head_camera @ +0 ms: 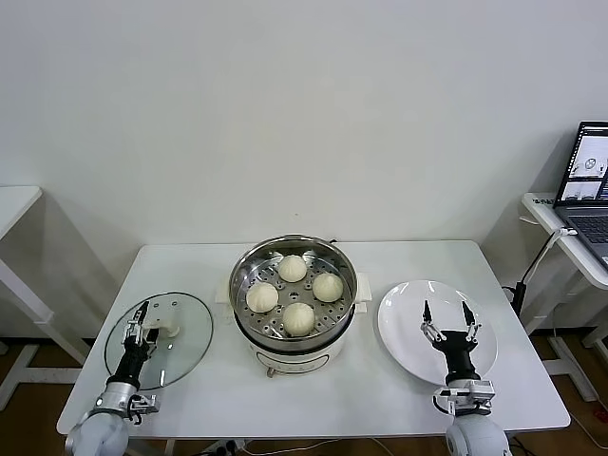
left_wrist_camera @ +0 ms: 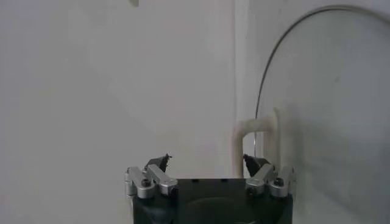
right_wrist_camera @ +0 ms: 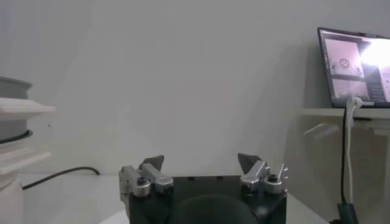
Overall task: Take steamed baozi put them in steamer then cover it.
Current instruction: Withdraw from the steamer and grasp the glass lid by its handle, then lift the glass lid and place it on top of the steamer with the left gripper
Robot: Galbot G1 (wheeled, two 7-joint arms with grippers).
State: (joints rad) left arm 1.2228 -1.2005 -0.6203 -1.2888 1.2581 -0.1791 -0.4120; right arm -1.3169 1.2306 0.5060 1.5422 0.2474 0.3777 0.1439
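Baozi (head_camera: 298,317) x4 in steamer (head_camera: 249,271), btwn both pincers (left (head_camera: 144,315), right (head_camera: 446,316)), well apart

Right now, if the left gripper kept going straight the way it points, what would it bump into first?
Probably the lid's handle. The open left gripper points toward the white handle on the glass lid, just ahead of one finger, though depth is hard to judge.

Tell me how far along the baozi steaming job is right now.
Done: all four baozi sit in the steamer; the plate is bare. In hand: the open left gripper is over the glass lid. Left: covering the steamer. The right gripper hangs open over the plate.
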